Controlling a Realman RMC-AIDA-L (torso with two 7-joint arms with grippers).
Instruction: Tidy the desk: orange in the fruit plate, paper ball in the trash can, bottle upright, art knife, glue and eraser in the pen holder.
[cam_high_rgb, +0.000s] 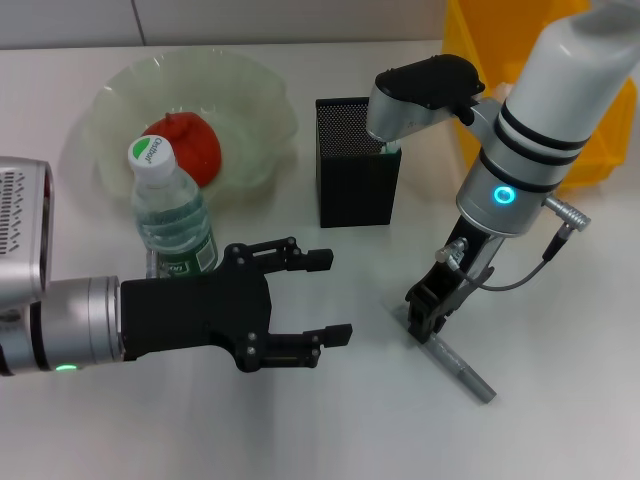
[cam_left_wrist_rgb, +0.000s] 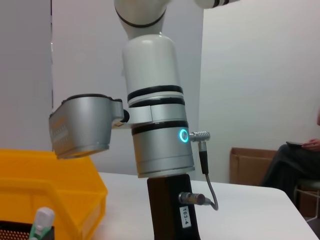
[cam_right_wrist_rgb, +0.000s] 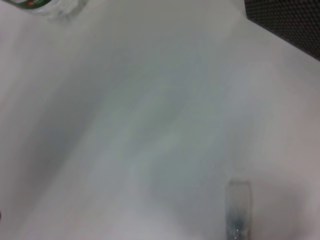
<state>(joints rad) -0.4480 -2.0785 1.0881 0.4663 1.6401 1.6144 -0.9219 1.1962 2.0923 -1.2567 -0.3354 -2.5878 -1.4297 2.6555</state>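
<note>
**Right hand down at the art knife; left hand idle beside the bottle**

The right hand (cam_high_rgb: 428, 318) is lowered to the worktop (cam_high_rgb: 330, 430), its black fingers at the far end of the art knife (cam_high_rgb: 462, 372). Those fingers are clamped on the knife. The knife lies flat on the worktop, running from the fingertips diagonally toward the robot's right. In the right wrist view its clear cap (cam_right_wrist_rgb: 238, 210) shows against the white surface.

The left hand (cam_high_rgb: 322, 297) hovers above the worktop with its fingers spread apart, holding nothing. It is well apart from the knife, on the robot's left.

Just behind the left hand the bottle (cam_high_rgb: 170, 215) stands upright, white cap on top. Behind the bottle, the orange (cam_high_rgb: 190, 145) sits inside the fruit plate (cam_high_rgb: 255, 90).

The pen holder (cam_high_rgb: 357, 175) stands upright beyond the right hand, between the fruit plate and the right arm. The glue (cam_left_wrist_rgb: 41, 222) stands in it, white tip up. The trash can (cam_high_rgb: 480, 40) is at the far right, partly hidden by the right arm.
</note>
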